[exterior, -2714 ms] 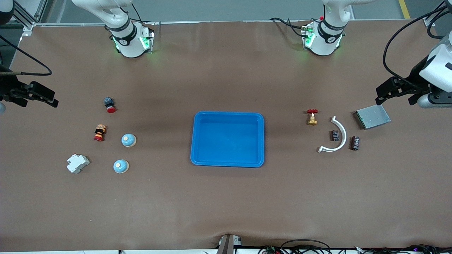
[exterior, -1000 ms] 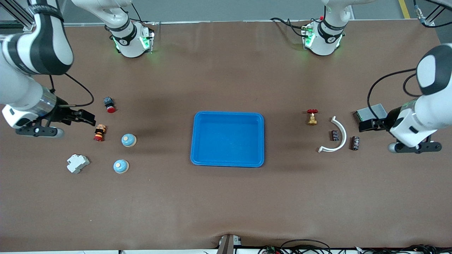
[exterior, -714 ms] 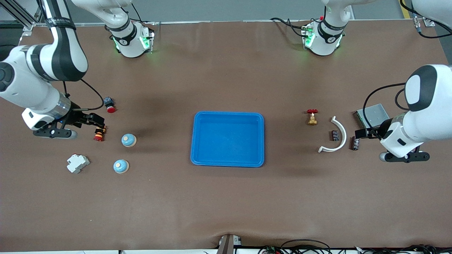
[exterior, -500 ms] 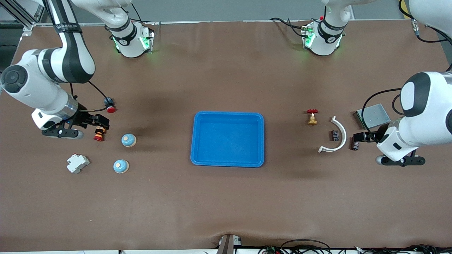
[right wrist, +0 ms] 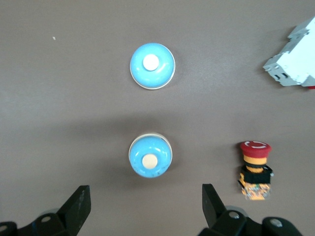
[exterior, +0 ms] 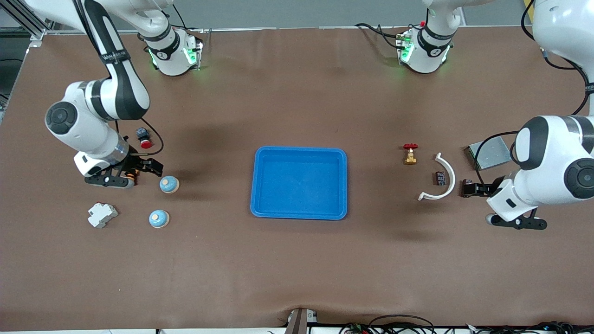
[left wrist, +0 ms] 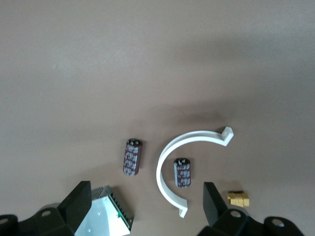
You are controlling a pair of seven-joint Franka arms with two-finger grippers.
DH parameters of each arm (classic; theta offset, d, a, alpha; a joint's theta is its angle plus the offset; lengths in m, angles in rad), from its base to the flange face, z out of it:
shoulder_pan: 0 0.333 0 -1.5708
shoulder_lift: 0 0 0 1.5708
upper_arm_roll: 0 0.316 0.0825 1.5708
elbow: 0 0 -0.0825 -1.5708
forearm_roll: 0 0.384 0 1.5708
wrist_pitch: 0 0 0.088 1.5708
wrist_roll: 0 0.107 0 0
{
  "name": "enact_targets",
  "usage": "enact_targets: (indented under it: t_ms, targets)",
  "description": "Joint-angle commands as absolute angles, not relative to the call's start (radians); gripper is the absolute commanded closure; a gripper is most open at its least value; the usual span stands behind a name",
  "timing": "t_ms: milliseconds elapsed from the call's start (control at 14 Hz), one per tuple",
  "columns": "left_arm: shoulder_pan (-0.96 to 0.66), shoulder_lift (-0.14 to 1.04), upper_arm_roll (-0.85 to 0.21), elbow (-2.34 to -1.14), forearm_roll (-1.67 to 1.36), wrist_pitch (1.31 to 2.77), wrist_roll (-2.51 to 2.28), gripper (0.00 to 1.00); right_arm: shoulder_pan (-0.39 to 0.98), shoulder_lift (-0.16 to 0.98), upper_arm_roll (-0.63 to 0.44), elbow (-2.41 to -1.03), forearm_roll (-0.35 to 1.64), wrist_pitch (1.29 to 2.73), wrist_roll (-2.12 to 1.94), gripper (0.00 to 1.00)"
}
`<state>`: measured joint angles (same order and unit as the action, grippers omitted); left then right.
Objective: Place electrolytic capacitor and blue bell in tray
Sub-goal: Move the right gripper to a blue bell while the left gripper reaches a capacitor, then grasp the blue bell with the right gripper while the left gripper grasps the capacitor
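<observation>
Over capacitor [left wrist: 133, 156], left end effector [left wrist: 145, 206] apart; right end effector [right wrist: 145, 206] apart by bell [right wrist: 150, 155].

The table [exterior: 297, 269] wears a matt brown cloth-like cover, faintly creased. The tray [exterior: 299, 212] looks like smooth, slightly glossy blue plastic. Both blue bells [right wrist: 152, 66] [right wrist: 150, 156] have shiny enamel-like domes with pale caps. The electrolytic capacitors [left wrist: 133, 156] [left wrist: 182, 172] carry dark glossy sleeves. The curved clip [left wrist: 170, 152] is matt white plastic. The grey box [exterior: 488, 152] looks like dull brushed metal.
</observation>
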<state>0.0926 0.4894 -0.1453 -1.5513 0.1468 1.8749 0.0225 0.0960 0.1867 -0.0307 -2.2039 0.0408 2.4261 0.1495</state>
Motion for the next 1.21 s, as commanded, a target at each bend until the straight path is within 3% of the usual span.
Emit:
enact_targets:
  t_ms: [0,357,1143]
  targets:
    - [0.094,0.485,-0.144,-1.612,0.169,1.954,0.043,0.00,0.100,0.230,-0.031,-2.235,0.055,2.518,0.161,0.00]
    - [0.135,0.526,-0.144,-1.638,0.170,2.028,0.095,0.00,0.109,0.331,-0.031,-2.233,0.055,2.621,0.161,0.00]
    - [0.190,0.607,-0.146,-1.638,0.150,2.074,0.152,0.00,0.115,0.420,-0.031,-2.221,0.057,2.697,0.161,0.00]
